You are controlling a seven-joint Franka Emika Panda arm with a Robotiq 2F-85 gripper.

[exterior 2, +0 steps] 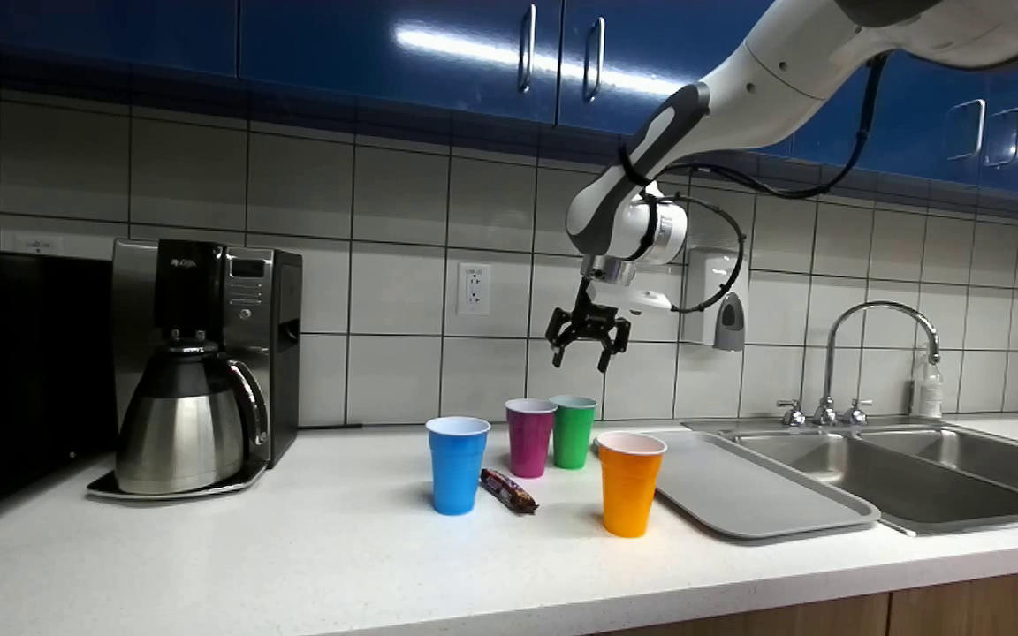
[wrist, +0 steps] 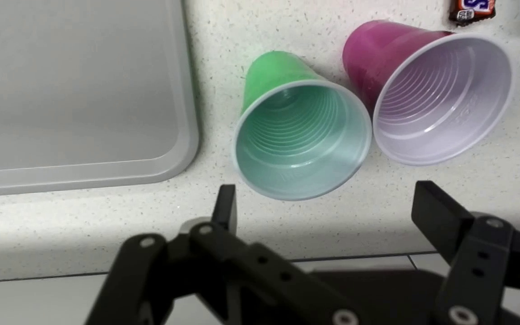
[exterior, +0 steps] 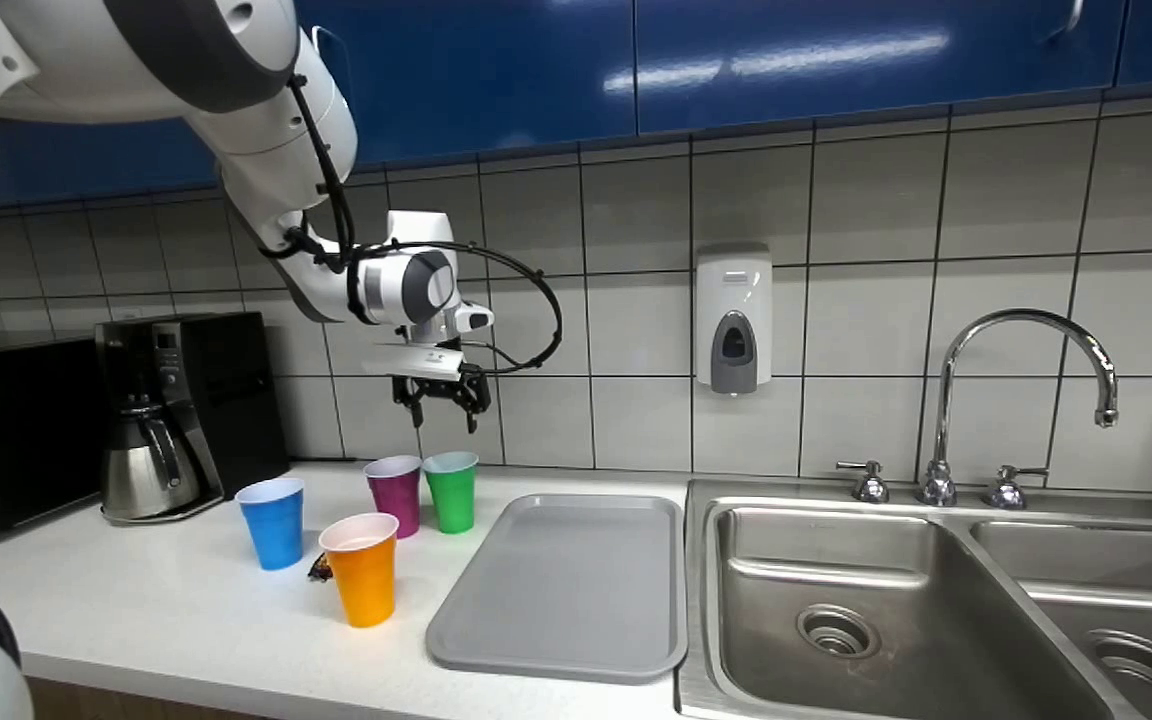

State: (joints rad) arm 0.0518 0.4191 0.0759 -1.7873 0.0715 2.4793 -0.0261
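My gripper is open and empty, held in the air above the back of the counter; its spread fingers show in the wrist view. Nearest below it are an upright green cup and an upright magenta cup, side by side. In the wrist view the green cup lies ahead of the fingers, with the magenta cup to its right. A blue cup and an orange cup stand farther forward. A brown-wrapped candy bar lies among the cups. The gripper touches nothing.
A grey tray lies between the cups and the steel double sink with its tall faucet. A coffee maker stands on the opposite side. A soap dispenser hangs on the tiled wall under blue cabinets.
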